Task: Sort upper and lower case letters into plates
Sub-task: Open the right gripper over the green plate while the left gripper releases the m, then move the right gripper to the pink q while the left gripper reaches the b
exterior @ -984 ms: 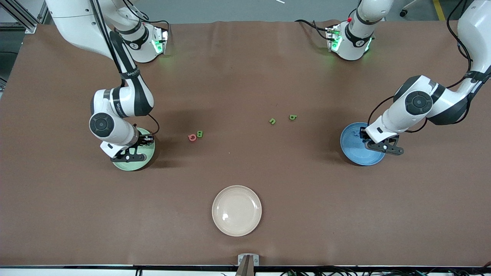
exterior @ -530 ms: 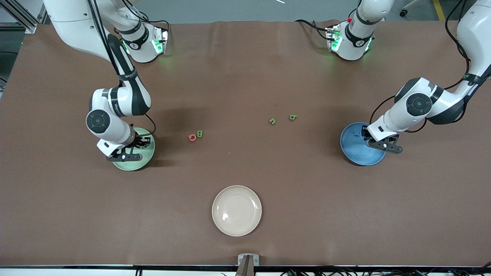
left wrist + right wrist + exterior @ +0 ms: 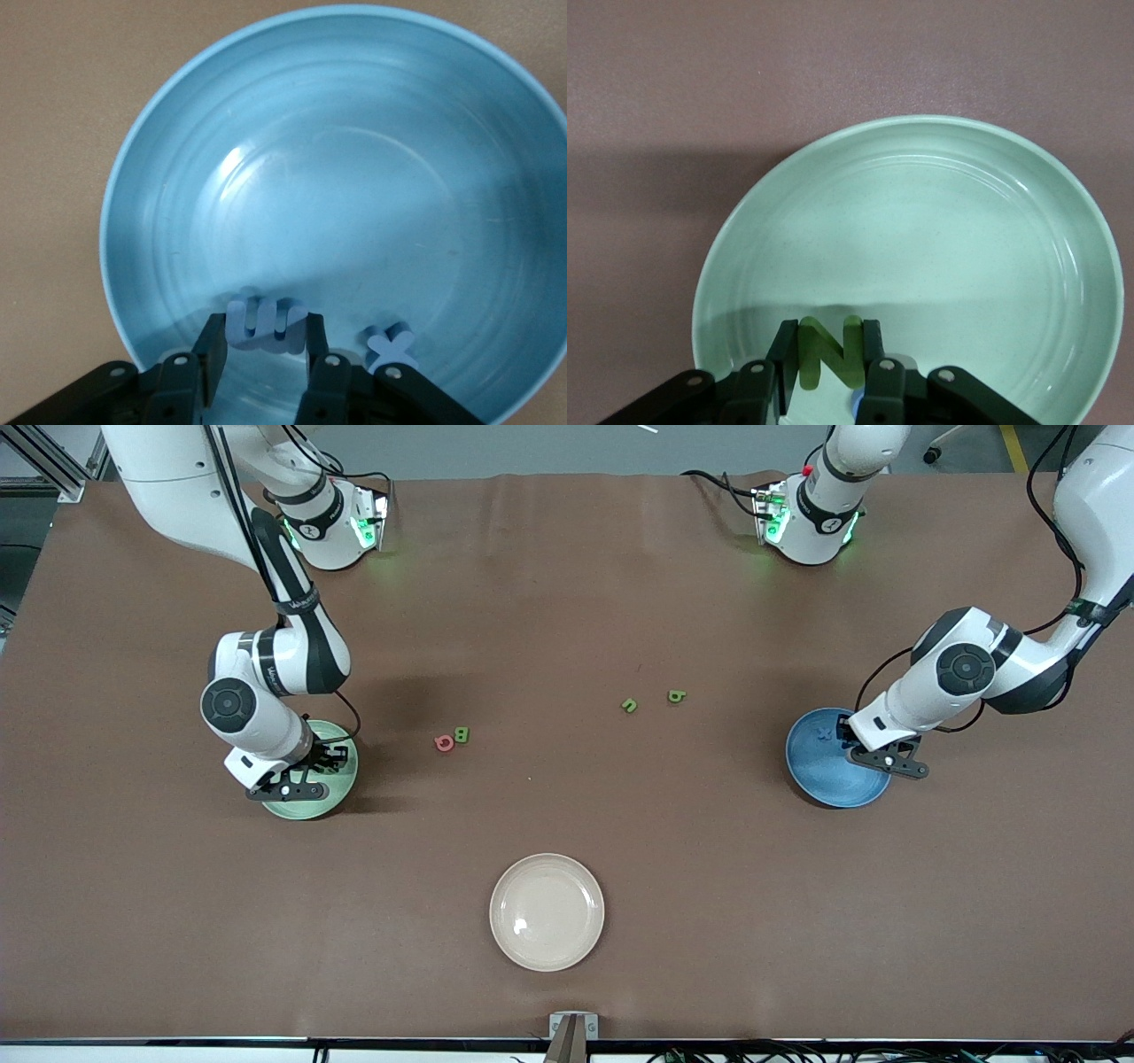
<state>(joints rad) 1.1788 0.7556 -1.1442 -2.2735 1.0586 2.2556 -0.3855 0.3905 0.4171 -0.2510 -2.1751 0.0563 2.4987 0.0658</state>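
The left claw (image 3: 263, 363) hangs over the blue plate (image 3: 177, 159) at the left arm's end of the counter (image 3: 567, 602), clamped on a pale blue letter m (image 3: 266, 325) held between its fingers just above the plate's inner slope. Just beside the claw, a small blue x (image 3: 391, 347) lies in the same plate.

The right claw (image 3: 830, 367) sits over the pale green plate (image 3: 939, 230) at the right arm's end, its fingers closed on a green capital N (image 3: 829, 351) held upright above the plate's floor.

On the open counter between the two claws, well apart from both, lie a red letter (image 3: 444, 743) touching a green B (image 3: 462, 734), and toward the left claw a green n (image 3: 629, 705) and a green b (image 3: 677, 696). A cream plate (image 3: 547, 911) rests nearer the front camera.
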